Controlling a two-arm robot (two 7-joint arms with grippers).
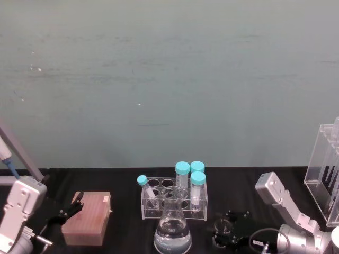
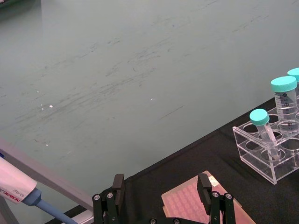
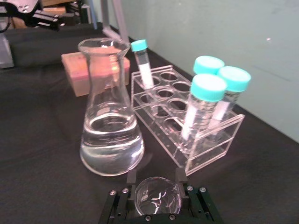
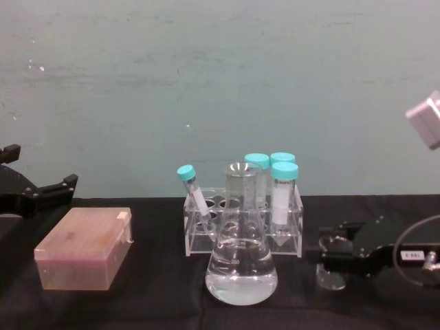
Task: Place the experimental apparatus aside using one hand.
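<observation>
The beaker (image 3: 157, 199) stands on the black table (image 1: 122, 238) at the near right, just beside the conical flask (image 3: 111, 130) and in front of the tube rack (image 3: 187, 123); the right gripper (image 3: 156, 177) has a finger pressed against each side of its rim, so from where I stand it looks pinched, with its base on the cloth in the chest view; the flask holds clear liquid and rises well above the beaker, and the capped tubes stand in the rack just behind it. To my eye the step in hand is carrying the beaker off to one side, and the way to do it well is to lift straight up first, keep the glass level, then swing away from the flask rather than past it, since a brush there could tip the liquid; the open ground toward the acrylic stand (image 1: 324, 174) at the far right seems the safer side. The left gripper (image 2: 161, 183) hangs with its fingers spread above the pink box (image 2: 187, 205), well apart from the glassware.
</observation>
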